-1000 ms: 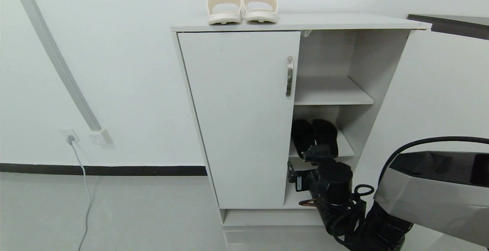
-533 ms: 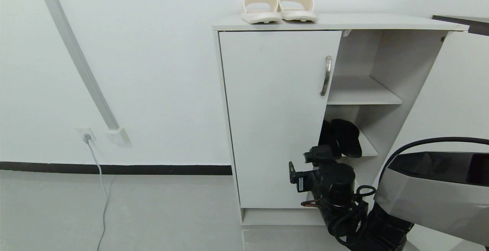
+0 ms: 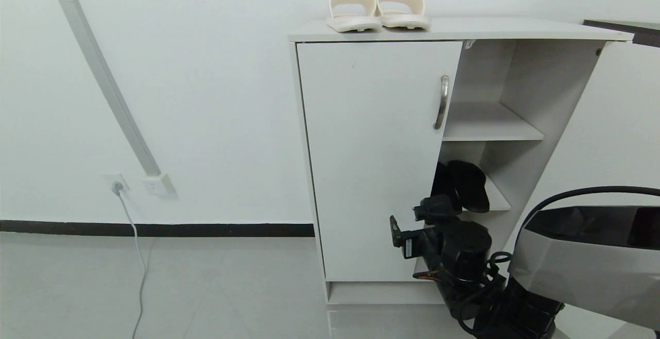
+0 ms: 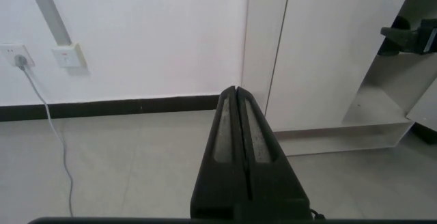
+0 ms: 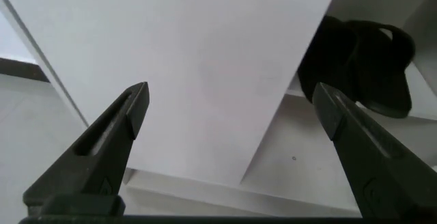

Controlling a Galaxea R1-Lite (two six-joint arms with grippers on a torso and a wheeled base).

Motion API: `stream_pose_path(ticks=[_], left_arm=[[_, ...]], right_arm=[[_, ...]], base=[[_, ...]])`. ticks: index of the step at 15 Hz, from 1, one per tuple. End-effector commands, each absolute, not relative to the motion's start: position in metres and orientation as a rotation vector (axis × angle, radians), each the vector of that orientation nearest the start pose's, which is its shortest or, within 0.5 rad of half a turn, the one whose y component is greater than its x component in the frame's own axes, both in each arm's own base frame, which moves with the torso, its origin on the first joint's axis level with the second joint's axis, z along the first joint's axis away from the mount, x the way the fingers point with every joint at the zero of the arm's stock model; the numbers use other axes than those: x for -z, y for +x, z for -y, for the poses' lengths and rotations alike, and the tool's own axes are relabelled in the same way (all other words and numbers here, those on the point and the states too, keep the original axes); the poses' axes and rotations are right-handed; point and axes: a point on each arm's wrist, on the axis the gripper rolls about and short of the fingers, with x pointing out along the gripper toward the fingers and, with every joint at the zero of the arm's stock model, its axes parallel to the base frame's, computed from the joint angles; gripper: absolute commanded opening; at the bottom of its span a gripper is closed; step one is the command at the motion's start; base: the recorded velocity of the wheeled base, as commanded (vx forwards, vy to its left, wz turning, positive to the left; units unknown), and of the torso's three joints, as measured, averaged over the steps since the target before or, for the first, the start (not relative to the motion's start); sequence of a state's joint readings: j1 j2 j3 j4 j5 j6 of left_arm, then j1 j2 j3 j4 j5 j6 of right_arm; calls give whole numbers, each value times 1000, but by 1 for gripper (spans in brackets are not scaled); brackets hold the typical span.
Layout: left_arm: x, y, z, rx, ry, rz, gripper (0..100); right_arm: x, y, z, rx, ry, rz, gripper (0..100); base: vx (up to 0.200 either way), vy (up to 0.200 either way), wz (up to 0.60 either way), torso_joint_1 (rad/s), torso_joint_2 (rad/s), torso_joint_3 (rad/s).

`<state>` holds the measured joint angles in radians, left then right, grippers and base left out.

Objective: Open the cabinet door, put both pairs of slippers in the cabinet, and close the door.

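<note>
A white cabinet (image 3: 454, 29) stands against the wall with its left door (image 3: 371, 158) closed and its right door (image 3: 608, 122) swung wide. A beige pair of slippers (image 3: 379, 11) sits on the cabinet top. A black pair of slippers (image 3: 466, 184) lies on the middle shelf inside, also seen as the black slippers (image 5: 372, 60) in the right wrist view. My right gripper (image 3: 412, 220) hangs open and empty just in front of and below that shelf, by the closed door's edge. My left gripper (image 4: 236, 94) is shut on nothing, low over the floor left of the cabinet (image 4: 328, 46).
The upper shelf (image 3: 490, 125) is bare. A wall socket with a grey cable (image 3: 116, 187) and a slanting conduit (image 3: 98, 70) are on the left wall. Open tiled floor (image 3: 180, 287) spreads left of the cabinet.
The head camera has turned left, so the cabinet sits further right in the picture. My right gripper has drawn slightly back and down from the shelf with the black slippers.
</note>
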<state>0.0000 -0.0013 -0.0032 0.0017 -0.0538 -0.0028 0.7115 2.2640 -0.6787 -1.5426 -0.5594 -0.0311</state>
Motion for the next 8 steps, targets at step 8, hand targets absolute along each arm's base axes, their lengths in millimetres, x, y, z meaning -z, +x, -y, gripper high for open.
stream_pose_path(ticks=[8], left_arm=[[-76,-23,1,54,-3,1,0]], right_arm=[[-48,281,-225,-166,-63,-33,100]], base=[[0,0,0,-1,-38,-37]])
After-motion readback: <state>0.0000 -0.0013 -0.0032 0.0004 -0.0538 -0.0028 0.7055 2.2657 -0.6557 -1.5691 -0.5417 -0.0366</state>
